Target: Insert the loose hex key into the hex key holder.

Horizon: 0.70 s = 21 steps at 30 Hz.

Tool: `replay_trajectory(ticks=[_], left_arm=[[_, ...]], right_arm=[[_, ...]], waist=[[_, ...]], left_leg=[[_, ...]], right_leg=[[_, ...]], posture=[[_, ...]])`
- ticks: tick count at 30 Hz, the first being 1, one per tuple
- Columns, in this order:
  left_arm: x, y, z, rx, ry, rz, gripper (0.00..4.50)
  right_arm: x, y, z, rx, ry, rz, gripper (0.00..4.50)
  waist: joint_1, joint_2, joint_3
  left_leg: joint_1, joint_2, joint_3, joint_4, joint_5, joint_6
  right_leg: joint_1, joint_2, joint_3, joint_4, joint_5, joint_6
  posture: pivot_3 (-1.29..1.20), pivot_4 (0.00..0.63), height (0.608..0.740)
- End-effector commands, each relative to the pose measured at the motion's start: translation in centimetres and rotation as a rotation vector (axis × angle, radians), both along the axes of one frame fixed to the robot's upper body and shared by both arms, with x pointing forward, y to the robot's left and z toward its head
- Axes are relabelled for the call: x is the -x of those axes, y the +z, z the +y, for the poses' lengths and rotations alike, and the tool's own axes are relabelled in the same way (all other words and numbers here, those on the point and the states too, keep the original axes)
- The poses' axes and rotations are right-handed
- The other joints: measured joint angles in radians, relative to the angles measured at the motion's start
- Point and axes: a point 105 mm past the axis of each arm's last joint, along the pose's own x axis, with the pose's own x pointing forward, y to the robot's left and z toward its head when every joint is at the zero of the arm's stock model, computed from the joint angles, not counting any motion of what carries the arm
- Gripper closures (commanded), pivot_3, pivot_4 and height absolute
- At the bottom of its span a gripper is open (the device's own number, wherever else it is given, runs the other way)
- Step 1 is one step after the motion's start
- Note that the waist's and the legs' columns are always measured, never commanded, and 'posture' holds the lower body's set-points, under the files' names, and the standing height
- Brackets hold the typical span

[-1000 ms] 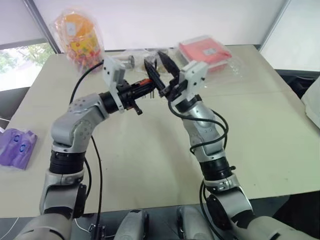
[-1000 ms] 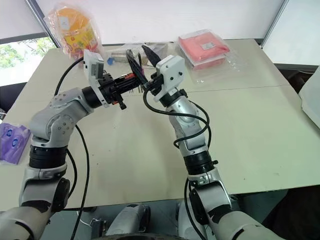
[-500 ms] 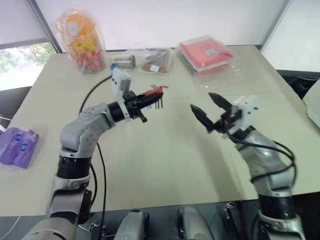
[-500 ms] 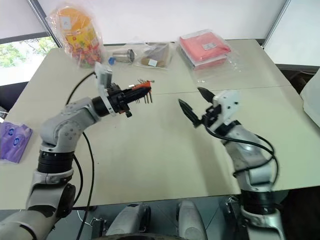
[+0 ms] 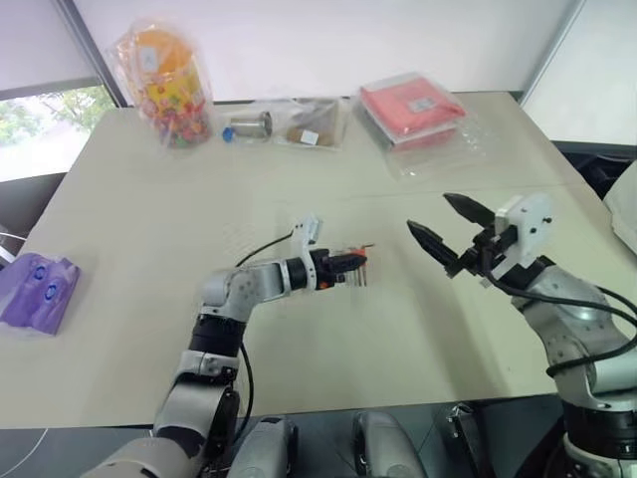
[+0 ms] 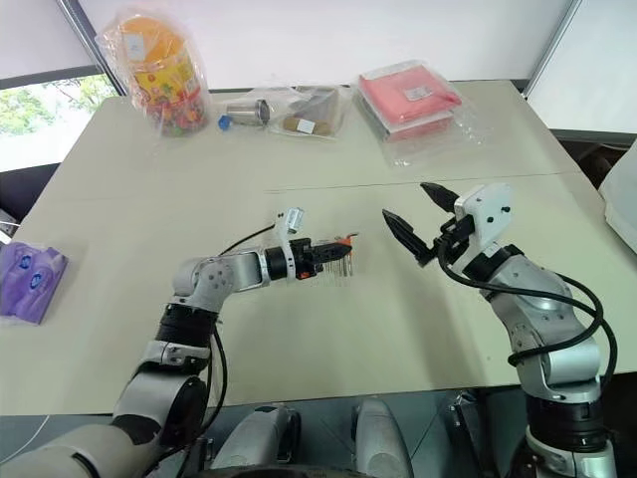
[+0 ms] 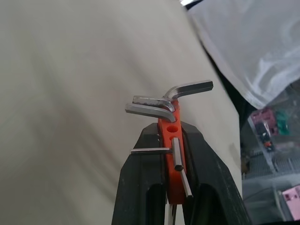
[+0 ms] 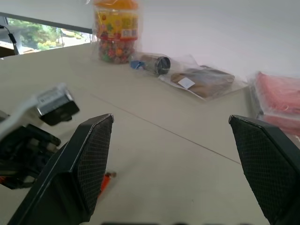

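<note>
Left wrist view shows the hex key holder [image 7: 171, 159], an orange block, clamped between the two black fingers [image 7: 140, 187] of the left gripper [image 5: 343, 269], with several metal keys sticking out of it. Seen from the head, the holder is low over the middle of the table [image 5: 149, 209]. At about 3 o'clock from it, well apart, the right gripper [image 5: 448, 231] hangs with its fingers spread wide and nothing between them. Toward 12 o'clock, at the far edge, lie a pink-red packet [image 5: 408, 105] and a candy jar [image 5: 164, 80]. A purple packet [image 5: 35, 291] lies at 9 o'clock.
</note>
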Motion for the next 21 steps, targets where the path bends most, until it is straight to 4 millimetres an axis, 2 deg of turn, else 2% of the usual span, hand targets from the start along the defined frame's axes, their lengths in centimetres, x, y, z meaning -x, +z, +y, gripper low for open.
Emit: replay_trajectory(ticks=[1, 7, 9, 12, 15, 21], left_arm=[[-0.6, 0.1, 0.4, 0.002, 0.039, 0.025, 3.29], [-1.0, -1.0, 2.1, -0.081, 0.105, 0.018, 0.24], [-1.4, -0.8, 2.7, -0.137, 0.123, -0.050, 0.11], [-2.9, 0.9, 4.6, -0.372, 0.142, -0.393, 0.11], [-3.2, 2.0, 5.8, -0.540, 0.070, -0.619, 0.11], [-2.3, 3.7, 8.2, -0.622, -0.078, -0.764, 0.11]], right_arm=[[0.6, 1.2, 0.7, 0.006, 0.009, -0.065, 0.32], [0.3, 1.2, 0.9, 0.012, 0.014, -0.070, 0.32], [0.2, 1.2, 1.0, 0.016, 0.017, -0.071, 0.32], [-0.1, 1.2, 1.2, 0.024, 0.026, -0.076, 0.32], [-0.4, 1.2, 1.3, 0.035, 0.034, -0.078, 0.32], [-0.6, 1.1, 1.5, 0.121, 0.104, -0.064, 0.32]], waist=[[0.000, 0.000, 0.000], [0.000, -0.001, -0.001], [-0.004, -0.001, -0.002], [-0.010, -0.001, -0.002], [-0.008, 0.000, -0.002], [0.014, -0.001, -0.001]], left_leg=[[0.000, 0.000, 0.000, 0.000, 0.000, 0.000], [0.006, 0.000, 0.000, 0.000, 0.000, 0.000], [0.007, 0.000, 0.000, 0.000, -0.002, 0.004], [0.008, 0.001, 0.000, -0.001, -0.002, 0.003], [0.008, 0.002, 0.001, -0.003, 0.001, -0.002], [0.002, -0.001, 0.001, -0.001, 0.000, 0.000]], right_leg=[[0.000, 0.000, 0.000, 0.000, 0.000, 0.000], [0.006, 0.000, 0.000, 0.000, 0.000, 0.000], [0.007, 0.000, 0.000, 0.000, 0.000, 0.000], [0.007, 0.001, 0.001, 0.000, 0.000, 0.000], [0.005, 0.002, 0.001, 0.000, 0.000, 0.000], [0.003, -0.002, 0.001, -0.002, 0.000, 0.000]], posture=[[0.00, 0.150, 0.740], [0.00, 0.150, 0.740], [0.00, 0.150, 0.740], [0.00, 0.150, 0.740], [0.00, 0.150, 0.740], [0.00, 0.150, 0.740]])
